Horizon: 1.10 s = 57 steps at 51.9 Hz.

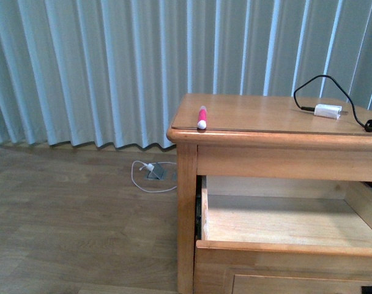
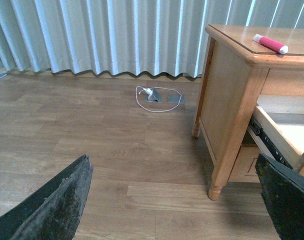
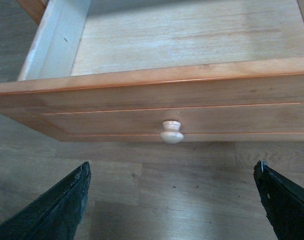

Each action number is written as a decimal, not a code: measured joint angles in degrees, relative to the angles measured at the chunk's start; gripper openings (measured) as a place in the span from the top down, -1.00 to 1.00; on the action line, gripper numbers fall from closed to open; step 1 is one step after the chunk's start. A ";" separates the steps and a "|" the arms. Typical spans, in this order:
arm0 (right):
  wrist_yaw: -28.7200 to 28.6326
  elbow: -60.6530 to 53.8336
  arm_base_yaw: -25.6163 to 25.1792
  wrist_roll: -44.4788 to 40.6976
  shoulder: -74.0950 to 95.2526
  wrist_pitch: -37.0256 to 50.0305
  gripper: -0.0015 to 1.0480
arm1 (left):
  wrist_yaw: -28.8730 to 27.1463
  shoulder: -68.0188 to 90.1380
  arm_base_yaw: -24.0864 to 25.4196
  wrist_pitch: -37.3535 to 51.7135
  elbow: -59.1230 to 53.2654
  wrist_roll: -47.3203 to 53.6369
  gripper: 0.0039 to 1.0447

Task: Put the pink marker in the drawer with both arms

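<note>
If labelled, illegibly: pink marker (image 1: pixel 202 117) above open drawer (image 1: pixel 284 247)

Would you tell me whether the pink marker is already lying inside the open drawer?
No, the pink marker lies on the cabinet top, above the open drawer.

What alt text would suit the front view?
A pink marker lies on a wooden cabinet near its front left corner, above the pulled-open drawer. A white charger with black cable sits further right; pale curtain behind.
</note>
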 joint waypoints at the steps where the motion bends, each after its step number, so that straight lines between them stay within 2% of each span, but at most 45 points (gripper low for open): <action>1: -1.07 0.33 -0.66 -0.33 -3.19 -3.41 -0.84 | 0.00 0.00 0.00 0.00 0.00 0.00 -0.89; 12: -8.50 5.03 -5.92 -4.66 -21.94 -23.56 -0.84 | 0.00 0.00 0.00 0.00 0.00 0.02 -0.89; 22: -13.29 8.81 -10.29 -5.60 -29.86 -33.79 -0.84 | 0.00 0.00 0.00 0.00 0.00 0.00 -0.89; 52: -12.11 8.90 -10.64 -5.49 -31.82 -35.91 -0.84 | 0.00 0.00 0.00 0.00 0.00 0.00 -0.89; 54: -12.11 8.90 -10.64 -5.49 -31.82 -35.91 -0.84 | -2.71 0.39 -0.90 -0.55 0.09 -0.55 -0.89; 57: -12.11 8.90 -10.64 -5.49 -31.80 -35.91 -0.84 | -14.32 3.21 -5.14 -3.37 1.09 -2.56 -0.89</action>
